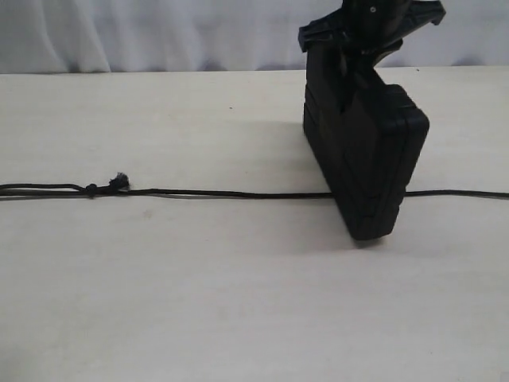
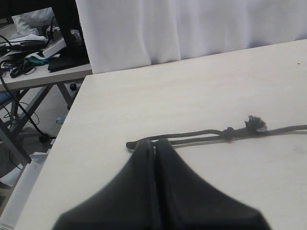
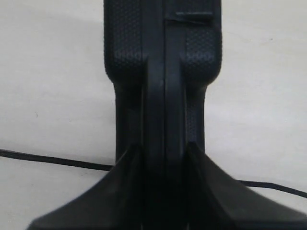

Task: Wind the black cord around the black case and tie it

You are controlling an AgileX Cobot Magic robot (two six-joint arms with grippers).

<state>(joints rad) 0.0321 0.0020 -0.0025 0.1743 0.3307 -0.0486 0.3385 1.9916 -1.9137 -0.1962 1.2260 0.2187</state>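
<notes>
One wide pale bench point(image 1: 199, 302) carries everything. On its right half, nearer the far edge, stands the black case point(image 1: 366, 159), up on a narrow edge and leaning a little. That's my doing. My right gripper point(image 1: 370, 28) is clamped on its top end from above, jaws pressed to either side of the narrow handle part. I'd say I'm standing it up so its broad faces are off the bench and a wrap can pass around them.

Next, the black cord point(image 1: 238, 193). It runs straight across the bench from the left edge to the right edge and meets the case low down. I can't tell whether it goes under the case or behind it.

My left gripper point(image 2: 152, 146) is off by the left edge, jaws together, tips well above the doubled-back cord. No strand is nipped between them.

Smallest thing: the frayed knotted tip point(image 1: 119, 180), lying on the left half against the long strand, free for tying.
</notes>
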